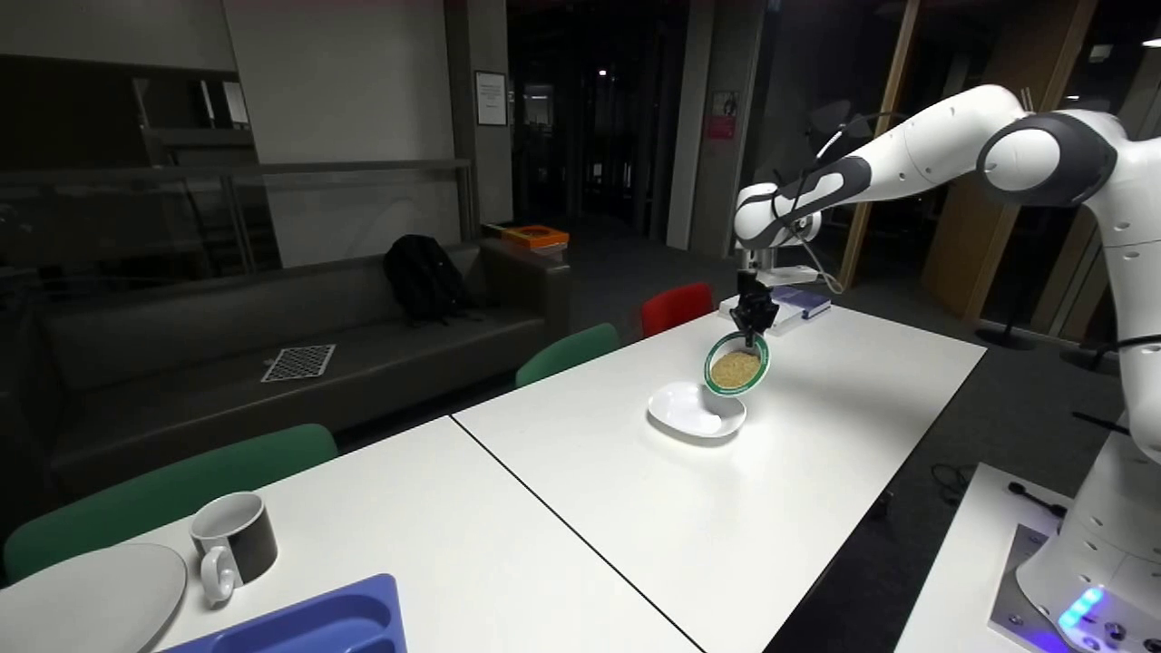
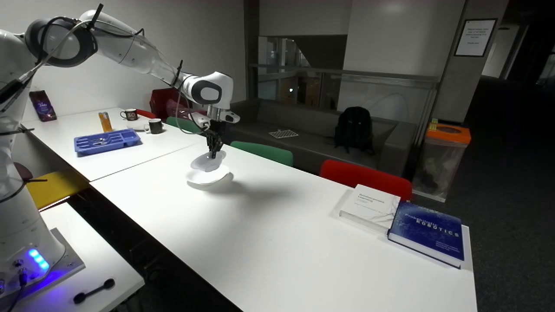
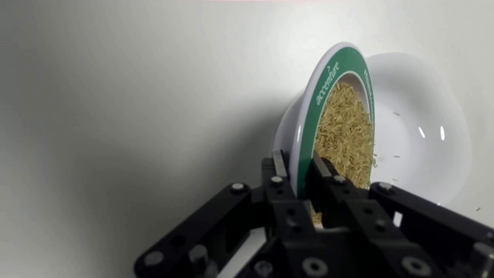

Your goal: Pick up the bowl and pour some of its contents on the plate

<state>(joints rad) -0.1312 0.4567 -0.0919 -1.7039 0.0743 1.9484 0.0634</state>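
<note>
My gripper [image 3: 300,164] is shut on the rim of the bowl [image 3: 347,58], one finger inside and one outside. The bowl, white with a green band, hangs steeply tilted above the plate's edge. Its contents [image 3: 343,131], tan rice-like grains, lie heaped toward the low side, and a few grains show at its lip. The plate [image 3: 428,150], a deep white dish, sits on the table beneath, with a few scattered grains in it. In an exterior view the tipped bowl faces the camera above the plate [image 1: 694,413]. Another exterior view shows the bowl's pale underside [image 2: 203,162] over the plate.
A stray grain [image 3: 478,209] lies on the table beside the plate. Books [image 2: 427,229] rest at one end of the table. Toward the opposite end are a blue tray [image 2: 106,142], a mug [image 1: 234,540] and a large grey plate [image 1: 91,594]. Chairs line the far edge.
</note>
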